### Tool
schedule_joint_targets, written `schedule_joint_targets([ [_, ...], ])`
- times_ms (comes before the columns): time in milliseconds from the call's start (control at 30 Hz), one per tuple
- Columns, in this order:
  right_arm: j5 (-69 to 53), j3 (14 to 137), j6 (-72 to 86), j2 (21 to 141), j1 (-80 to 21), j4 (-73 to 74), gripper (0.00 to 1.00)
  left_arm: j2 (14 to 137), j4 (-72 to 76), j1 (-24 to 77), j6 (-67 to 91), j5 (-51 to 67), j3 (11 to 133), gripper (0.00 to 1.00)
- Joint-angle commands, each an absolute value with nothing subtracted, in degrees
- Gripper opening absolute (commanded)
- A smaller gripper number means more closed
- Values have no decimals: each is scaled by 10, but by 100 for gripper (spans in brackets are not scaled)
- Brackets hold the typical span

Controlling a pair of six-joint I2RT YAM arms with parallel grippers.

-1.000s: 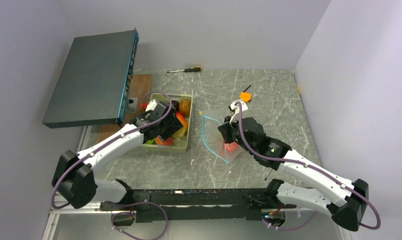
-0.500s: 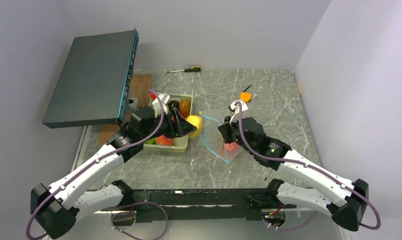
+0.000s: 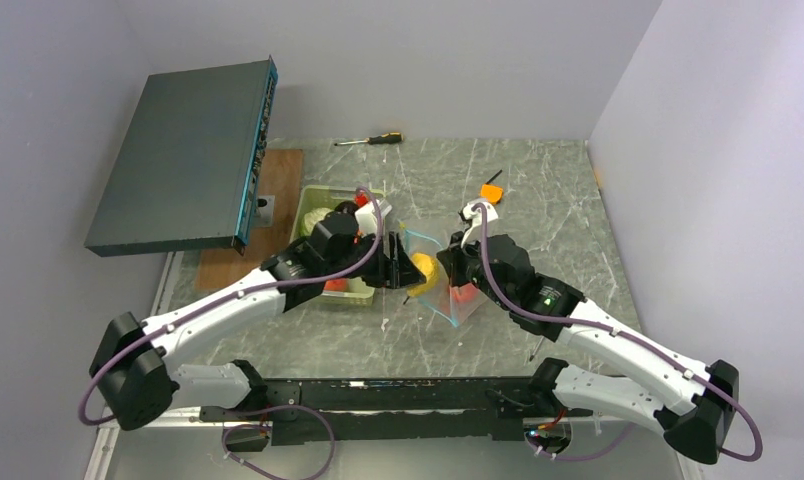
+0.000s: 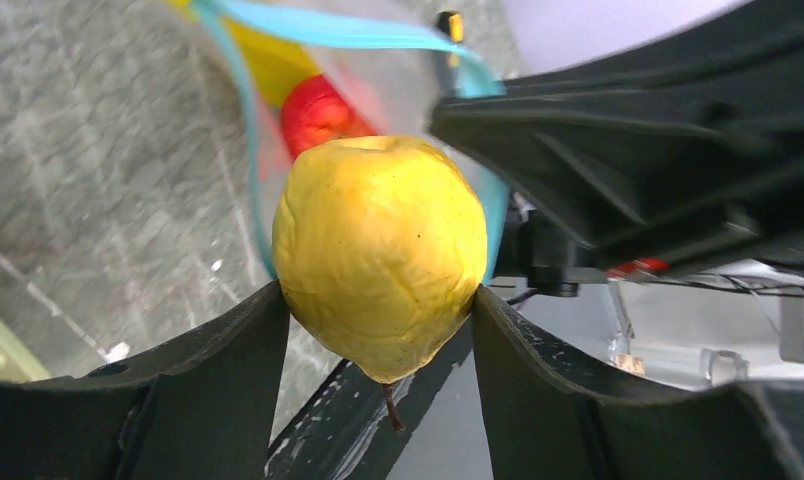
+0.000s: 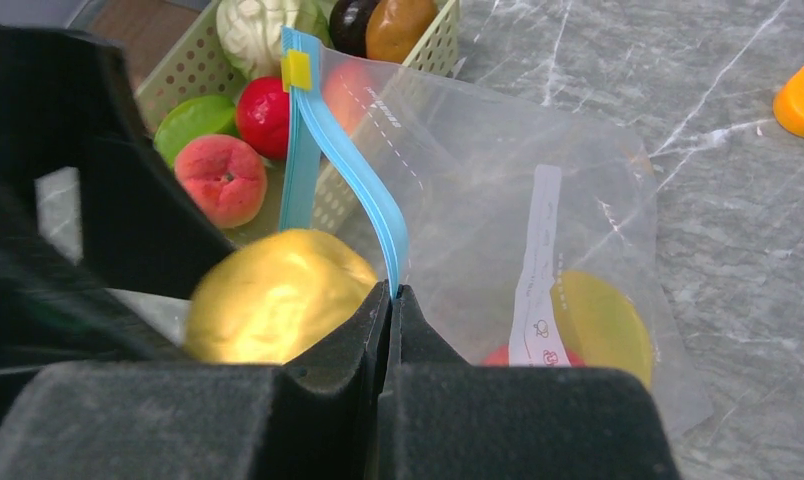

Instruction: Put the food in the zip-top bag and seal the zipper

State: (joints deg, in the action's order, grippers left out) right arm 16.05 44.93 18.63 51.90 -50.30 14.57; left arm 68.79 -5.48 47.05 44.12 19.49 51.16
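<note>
So left claw [image 3: 406,271] grips a yellow fruit [image 4: 378,250] at the bag [image 5: 498,180] the right claw [image 5: 390,300] pinches; next, drop it inside

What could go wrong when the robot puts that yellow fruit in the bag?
The round yellow fruit is squeezed only at its sides by the left gripper, so it might slip out. The right gripper pinches the zipper at just one spot, so the floppy zip-top bag may sag, and the fruit could bump the edge and roll onto the table.
</note>
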Motion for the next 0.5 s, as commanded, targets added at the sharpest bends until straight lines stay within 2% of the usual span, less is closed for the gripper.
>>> schedule_joint_targets([
  [0, 152, 464, 193, 500, -505, 126, 0, 721, -89, 477, 435, 157, 554, 36],
  [333, 153, 455, 193, 494, -505, 124, 0, 760, -78, 482, 459, 143, 579, 43],
  [433, 153, 454, 193, 494, -505, 124, 0, 763, -79, 483, 460, 136, 587, 49],
  [467, 155, 453, 194, 494, -505, 125, 0, 761, -78, 483, 460, 132, 588, 55],
])
